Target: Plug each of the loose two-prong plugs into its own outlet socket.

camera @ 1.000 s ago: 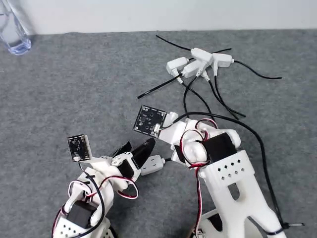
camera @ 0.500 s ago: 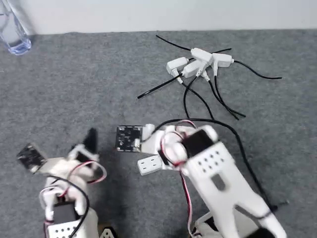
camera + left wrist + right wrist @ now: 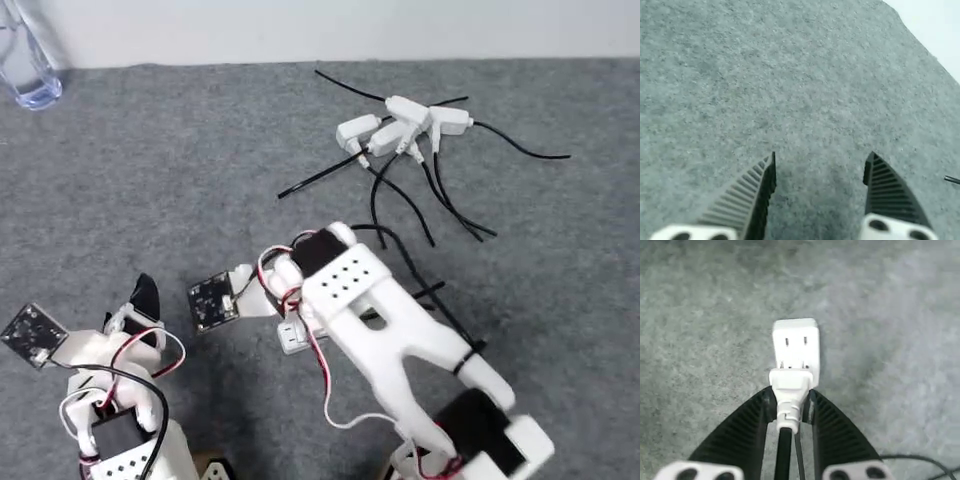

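The white two-prong plug (image 3: pixel 791 382) on its black cord (image 3: pixel 783 445) lies directly between the right gripper's (image 3: pixel 790 392) black ribbed fingers (image 3: pixel 747 425), with its front end pressed against the near end of a small white rectangular outlet block (image 3: pixel 796 340). The block lies flat on the grey felt-covered table (image 3: pixel 890 315), just beyond the fingertips, with two slots showing on its upper face. I cannot tell whether the prongs are fully seated.

In the high view, the right arm's white body covers the held plug. One end of the block pokes out beside it, near the front of the table. Well apart from it, toward the far edge, lies a cluster of white plugs and adapters (image 3: pixel 400 125) with thin black cords trailing off them. A clear glass vessel (image 3: pixel 25 65) stands in the far corner on the left arm's side.

The right fingers are closed to the plug's width and grip its body on both sides.

The left gripper (image 3: pixel 821 167) is low over bare felt. Its black fingers (image 3: pixel 760 195) are spread wide apart and hold nothing.
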